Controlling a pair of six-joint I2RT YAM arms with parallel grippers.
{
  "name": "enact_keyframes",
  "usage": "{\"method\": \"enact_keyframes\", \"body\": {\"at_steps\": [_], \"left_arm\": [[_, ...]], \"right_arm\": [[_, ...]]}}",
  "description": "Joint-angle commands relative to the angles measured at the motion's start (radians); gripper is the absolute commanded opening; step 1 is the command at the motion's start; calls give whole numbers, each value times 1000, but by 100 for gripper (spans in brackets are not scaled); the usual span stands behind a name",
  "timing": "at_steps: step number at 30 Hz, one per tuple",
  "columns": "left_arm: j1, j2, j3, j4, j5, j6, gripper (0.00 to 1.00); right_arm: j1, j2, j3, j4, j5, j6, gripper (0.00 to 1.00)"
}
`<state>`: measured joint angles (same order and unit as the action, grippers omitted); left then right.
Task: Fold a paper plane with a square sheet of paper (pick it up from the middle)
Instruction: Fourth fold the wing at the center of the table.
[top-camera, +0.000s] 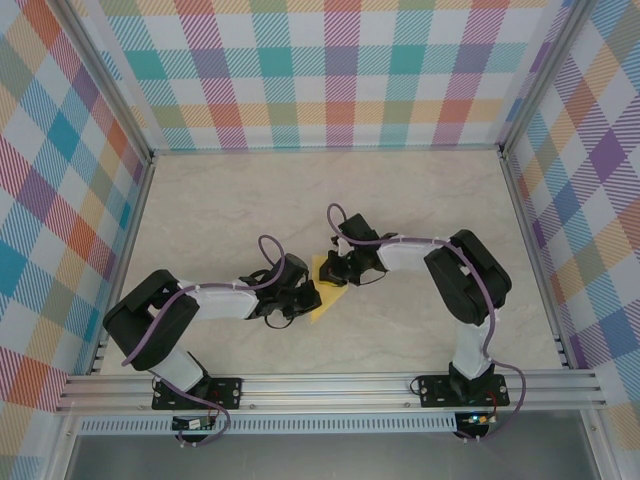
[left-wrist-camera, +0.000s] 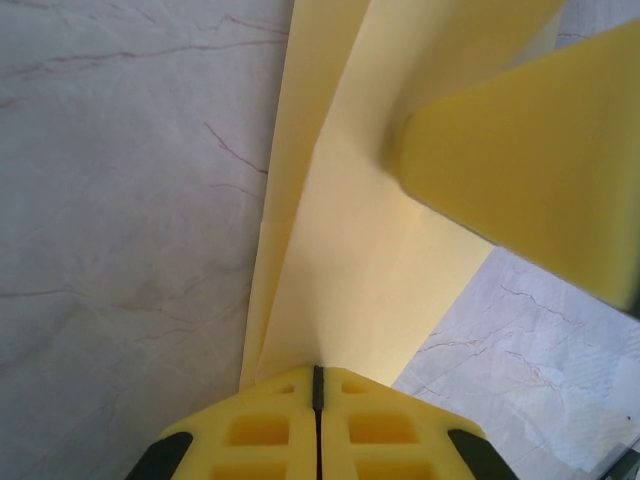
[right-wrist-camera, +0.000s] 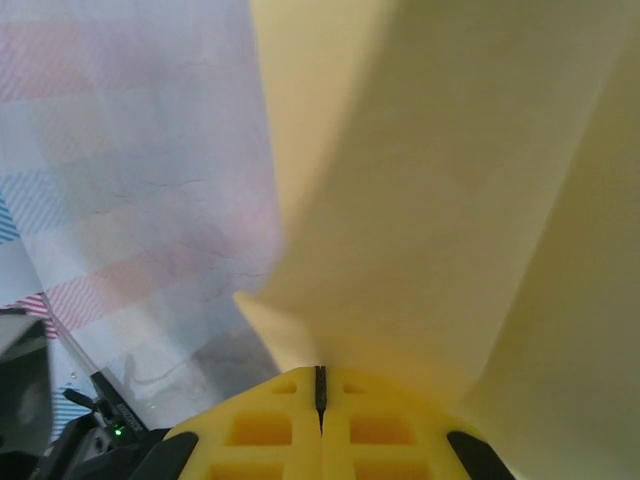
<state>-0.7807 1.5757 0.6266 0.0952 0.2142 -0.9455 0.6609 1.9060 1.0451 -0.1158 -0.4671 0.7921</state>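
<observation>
With the left gripper (left-wrist-camera: 318, 378) and right gripper (right-wrist-camera: 320, 378) both clamped tight on the folded paper (top-camera: 327, 292) between them near the table's (top-camera: 250, 200) middle, any opposing pull or twist could tear or crumple it

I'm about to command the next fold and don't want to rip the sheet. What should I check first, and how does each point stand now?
1. Grip of left hand on paper: ok, shut on it.
2. Grip of right hand on paper: ok, shut on it.
3. Crease present: ok, one runs up from the left hand.
4. Tears: ok, none seen.
5. Hands clear of each other: cannot tell, very close.
6. Paper lifted off table: cannot tell.
</observation>
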Motion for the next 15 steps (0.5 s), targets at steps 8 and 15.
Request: {"method": "enact_keyframes", "body": {"at_steps": [8,15], "left_arm": [[-14,36,-31,-135,-39,42,4],[-13,35,-56,-135,-46,40,3]], "right_arm": [[-37,41,-15,-3,103,-59,5],[-107,45,-2,12,107,-94,6]]}}
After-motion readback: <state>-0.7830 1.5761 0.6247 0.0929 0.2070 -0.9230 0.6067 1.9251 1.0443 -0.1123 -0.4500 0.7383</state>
